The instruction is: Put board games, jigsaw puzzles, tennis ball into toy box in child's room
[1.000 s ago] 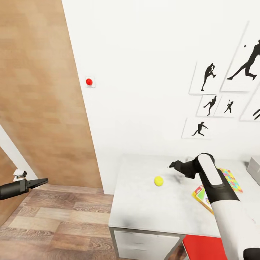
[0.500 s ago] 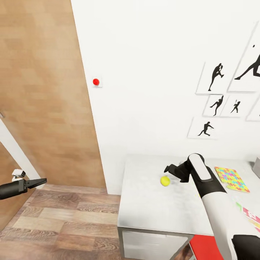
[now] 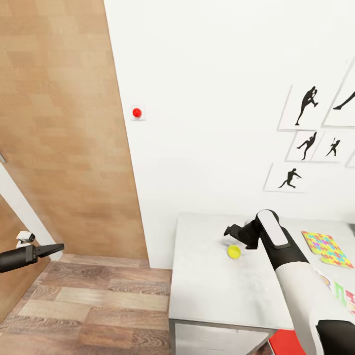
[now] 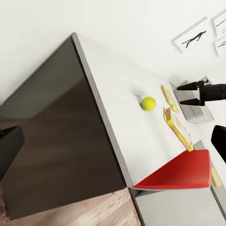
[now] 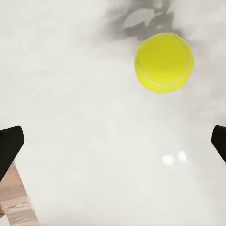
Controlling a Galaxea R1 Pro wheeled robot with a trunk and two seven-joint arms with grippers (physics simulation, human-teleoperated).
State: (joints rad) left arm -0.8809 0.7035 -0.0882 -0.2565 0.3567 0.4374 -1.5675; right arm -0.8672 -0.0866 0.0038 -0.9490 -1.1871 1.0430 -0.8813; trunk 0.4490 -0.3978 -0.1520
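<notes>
Tennis ball (image 3: 233, 252) not yet grasped, loose on tabletop (image 3: 212, 291); right gripper (image 3: 233, 231) jaws wide open, empty, above it; puzzle (image 3: 327, 249) left too.

Red round button (image 3: 137, 113) sits on the white wall (image 3: 207, 98), high above the right gripper. Wooden door panel (image 3: 64, 138) rises behind the left gripper. Red chair seat (image 4: 181, 172) tucks by the drawers, under the right arm.
</notes>
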